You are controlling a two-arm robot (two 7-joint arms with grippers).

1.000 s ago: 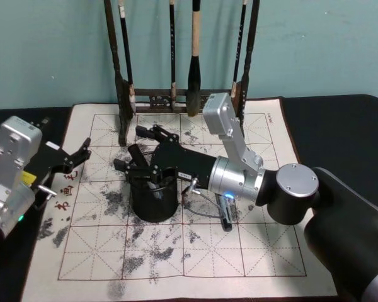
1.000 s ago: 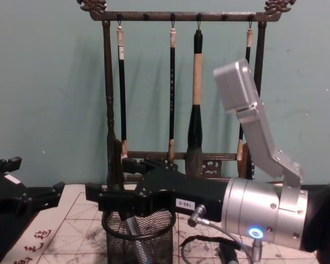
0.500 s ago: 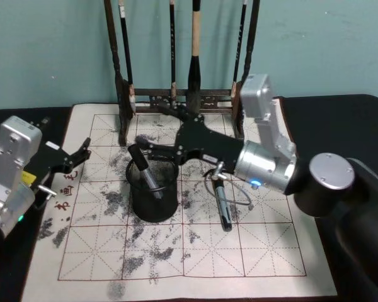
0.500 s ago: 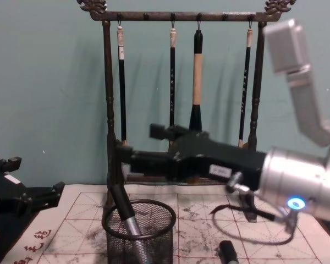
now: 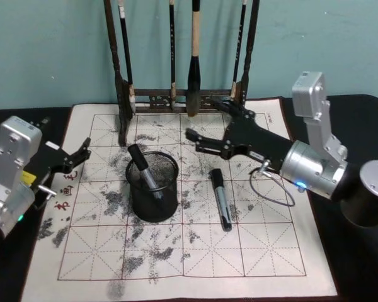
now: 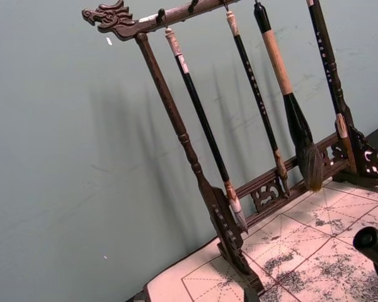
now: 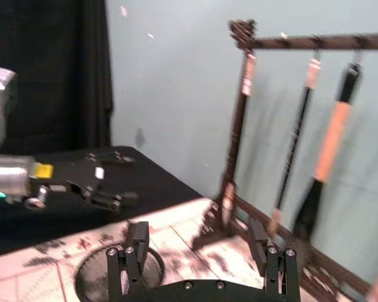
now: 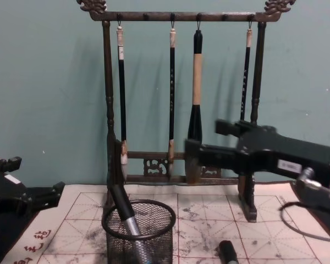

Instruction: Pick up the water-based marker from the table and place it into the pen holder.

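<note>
Open surface [image 5: 252, 251] lies in front of the pen holder [image 5: 154, 204]. The water-based marker [image 5: 145, 171] stands inside the pen holder, leaning, dark end up toward the rear left. Your right hand [image 5: 200, 118] has pulled away from above the pen holder to its rear right, fingers apart. Your left hand [image 5: 80, 157], also spread, sits well to its left.

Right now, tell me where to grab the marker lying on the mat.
I'd grip the marker mid-barrel from straight above, closing across its width: it lies flat on the mat, free on both sides, apart from the pen holder. The open right gripper is nearest.
</note>
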